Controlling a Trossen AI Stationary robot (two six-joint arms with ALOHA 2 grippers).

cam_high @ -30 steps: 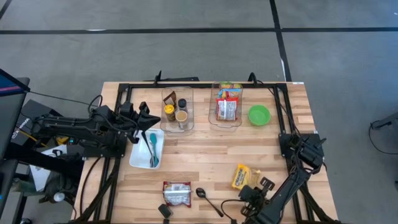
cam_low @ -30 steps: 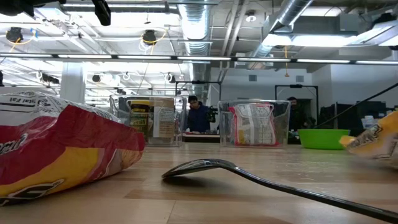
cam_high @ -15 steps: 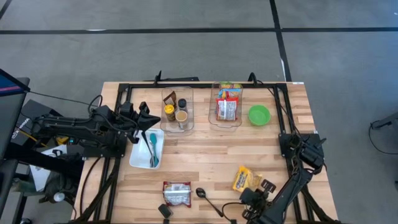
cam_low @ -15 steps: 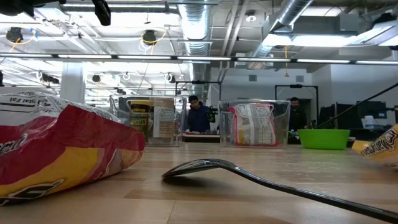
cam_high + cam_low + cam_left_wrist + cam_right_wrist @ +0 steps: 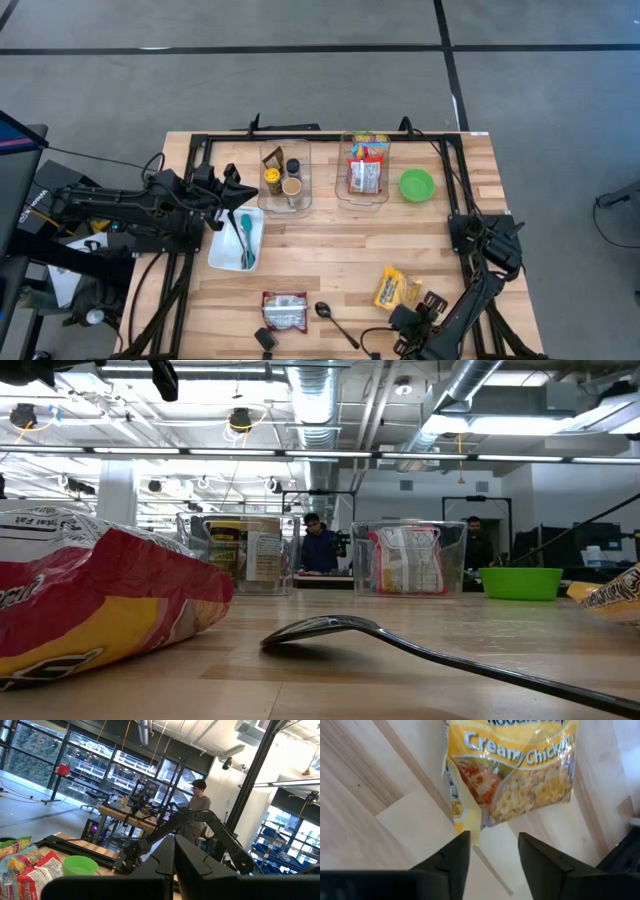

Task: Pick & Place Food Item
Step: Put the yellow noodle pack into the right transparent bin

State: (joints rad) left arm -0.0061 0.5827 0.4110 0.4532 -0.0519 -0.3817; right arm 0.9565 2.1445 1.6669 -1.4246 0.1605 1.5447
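Note:
A yellow noodle-soup packet (image 5: 394, 289) marked "Creamy Chicken" (image 5: 516, 775) lies flat on the wooden table near the front right; its edge also shows in the low view (image 5: 612, 596). My right gripper (image 5: 422, 301) sits just behind it towards the table's front edge, open (image 5: 492, 851), with one corner of the packet reaching into the gap between the fingers. My left gripper (image 5: 238, 190) hovers shut at the back left, over the white tray's far end, its closed fingers (image 5: 174, 865) pointing across the table.
A red snack packet (image 5: 284, 310) and a black spoon (image 5: 335, 322) lie at the front. A white tray (image 5: 222, 252) holds teal utensils. Two clear bins (image 5: 285, 200) (image 5: 366, 198) and a green bowl (image 5: 417, 185) stand at the back. A person shows beyond the table (image 5: 320, 547).
My right gripper has opened and let go of the yellow packet, then drawn back a little towards the front edge. The packet now rests on the table. The left arm is still.

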